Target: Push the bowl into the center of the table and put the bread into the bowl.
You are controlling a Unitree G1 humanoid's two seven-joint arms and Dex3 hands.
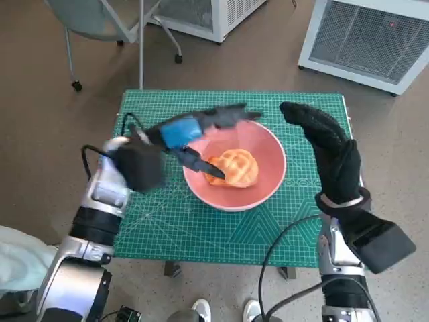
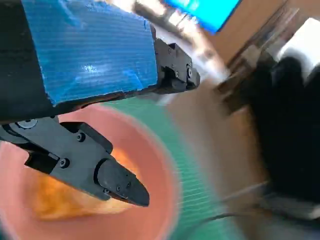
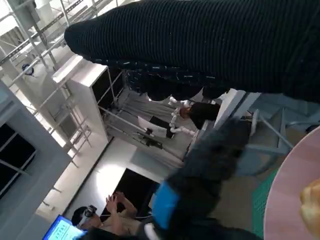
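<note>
Bread (image 1: 236,166) lies inside the pink bowl (image 1: 265,144), a bit toward the bowl's near side. It is golden, with a criss-cross top. The bowl sits on the green mat (image 1: 154,221), near the mat's middle.

The left hand (image 1: 191,134) hangs over the bowl's left and far rim. Its fingers are spread apart and hold nothing. One black finger (image 1: 201,163) points down into the bowl, just beside the bread; I cannot tell if it touches the bread. Another finger (image 1: 234,114) reaches out over the bowl's far edge. In the left wrist view the bread (image 2: 65,197) shows under the lower finger (image 2: 107,177), inside the bowl (image 2: 155,165).

The right hand (image 1: 328,144) stands just to the right of the bowl, up above the mat. Its gloved fingers are curved, with nothing in their grip, and it does not touch the bowl.

The right wrist view shows a slice of the bowl (image 3: 292,195), a bit of bread (image 3: 312,200), and a person (image 3: 107,215) far off with hands raised.

A chair (image 1: 100,20) and two white boxes with grilles (image 1: 365,40) stand on the floor beyond the mat.
</note>
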